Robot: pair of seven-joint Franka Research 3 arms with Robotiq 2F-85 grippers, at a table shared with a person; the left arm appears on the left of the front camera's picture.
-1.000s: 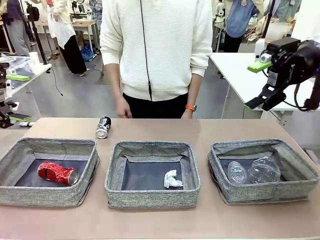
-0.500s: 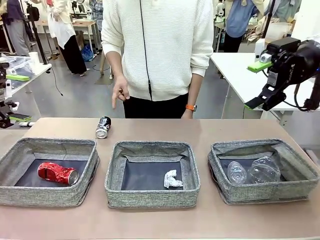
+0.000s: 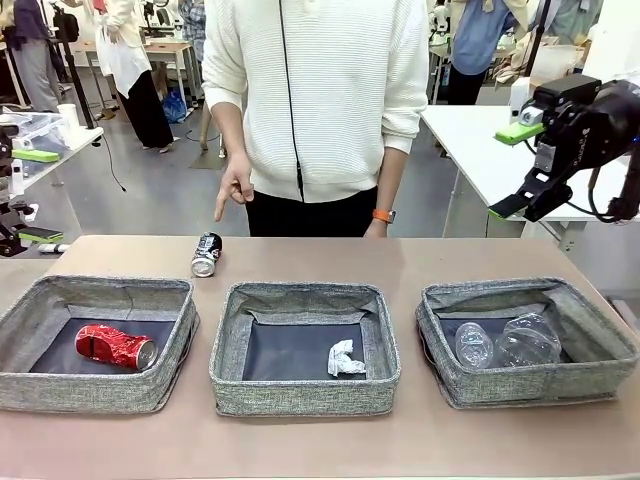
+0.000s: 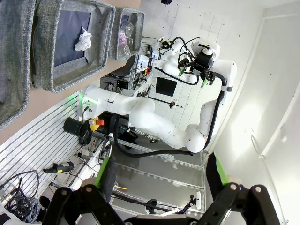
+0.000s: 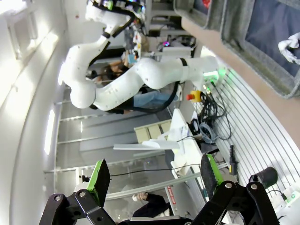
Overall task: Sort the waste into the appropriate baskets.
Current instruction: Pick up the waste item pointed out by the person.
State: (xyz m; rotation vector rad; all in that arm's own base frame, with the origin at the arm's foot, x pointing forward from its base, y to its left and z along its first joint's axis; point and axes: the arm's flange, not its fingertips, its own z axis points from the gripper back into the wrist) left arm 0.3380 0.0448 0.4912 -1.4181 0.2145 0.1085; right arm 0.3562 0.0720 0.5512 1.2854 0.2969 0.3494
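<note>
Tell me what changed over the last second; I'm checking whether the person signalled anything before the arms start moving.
The person's hand rose from behind the table edge and now points a finger down toward the black-and-silver can lying on the brown table. Unchanged: the can, the three grey fabric baskets' contents, and the raised right gripper, jaws open.

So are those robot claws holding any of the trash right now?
No. The right gripper is open and empty, raised off to the side; the left gripper is open and empty too.
</note>
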